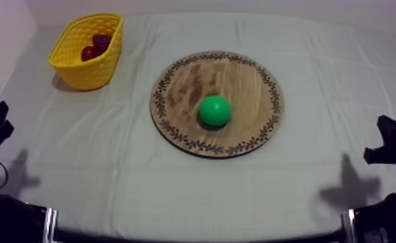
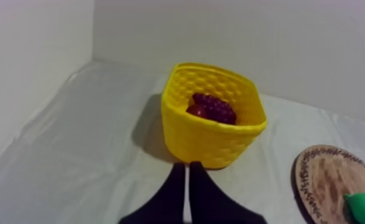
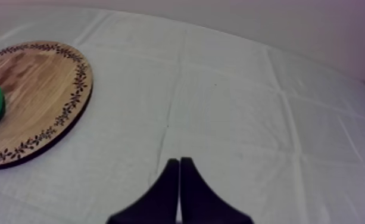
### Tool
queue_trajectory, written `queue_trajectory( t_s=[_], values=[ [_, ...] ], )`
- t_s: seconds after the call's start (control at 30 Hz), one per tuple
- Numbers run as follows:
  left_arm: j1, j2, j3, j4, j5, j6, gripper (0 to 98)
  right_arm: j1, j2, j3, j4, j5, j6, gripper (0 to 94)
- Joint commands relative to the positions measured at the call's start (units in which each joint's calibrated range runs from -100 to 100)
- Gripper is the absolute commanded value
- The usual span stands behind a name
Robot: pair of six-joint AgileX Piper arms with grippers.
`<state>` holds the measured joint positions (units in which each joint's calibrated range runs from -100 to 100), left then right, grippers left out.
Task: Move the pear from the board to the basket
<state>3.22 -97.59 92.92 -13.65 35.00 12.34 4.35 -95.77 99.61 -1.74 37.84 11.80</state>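
Jaws together; basket [image 2: 208,140] wall half-hides, perhaps, grapes [image 2: 217,107].

A bunch of grapes [image 2: 215,107] and a small red fruit [image 2: 196,111] lie touching, a little ahead of the left gripper [image 2: 187,167] jaws. Grey-white cloth [image 2: 71,149] spreads beneath and ahead of those jaws.

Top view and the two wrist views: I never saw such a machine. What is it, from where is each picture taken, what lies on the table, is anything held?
It is a robot with two arms at a cloth-covered table. One camera looks down from above; one rides on each arm. A green pear lies on the round wooden board. The yellow basket holds grapes and a small red fruit. Nothing is held: the left gripper, facing the basket, and the right gripper, near the board, are shut.
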Motion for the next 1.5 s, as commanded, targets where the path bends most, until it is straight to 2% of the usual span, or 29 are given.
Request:
queue_trajectory(
  t_s=[0.0, 0.2, 0.33, 0.53, 0.73, 1.07, 1.27, 1.47],
  values=[
    [0.20, 2.85, -4.55, 0.50, 0.42, -0.12, 0.0, 0.01, 0.01, 0.05, 0.01, -0.10, 0.01, 0.5],
    [2.02, 13.46, -18.54, 2.30, 3.44, -0.23, 0.0, 0.01, 0.01, 0.05, 0.01, -0.10, 0.00, 0.5],
    [4.39, 21.45, -28.44, 2.22, 5.66, 0.95, 0.0, 0.01, 0.01, 0.05, 0.01, -0.10, 0.00, 0.5],
    [9.07, 34.94, -44.05, 1.48, 12.62, 2.33, 0.0, -0.05, 0.01, 0.05, 0.01, -0.10, 0.00, 0.5],
    [13.03, 48.09, -57.92, -0.05, 18.23, 4.05, 0.0, -0.06, 0.01, 0.05, 0.01, -0.10, 0.00, 0.5],
    [22.01, 70.74, -77.93, -5.17, 25.89, 8.84, 0.0, -0.06, 0.01, 0.05, 0.01, -0.10, 0.00, 0.5],
    [25.58, 83.04, -85.35, -5.95, 28.51, 10.92, 0.0, -0.06, 0.01, 0.05, 0.01, -0.10, 0.00, 0.5],
    [28.24, 93.57, -91.10, -5.77, 31.54, 12.54, 0.0, -0.06, 0.01, 0.05, 0.01, -0.10, 0.00, 0.5]
  ],
)
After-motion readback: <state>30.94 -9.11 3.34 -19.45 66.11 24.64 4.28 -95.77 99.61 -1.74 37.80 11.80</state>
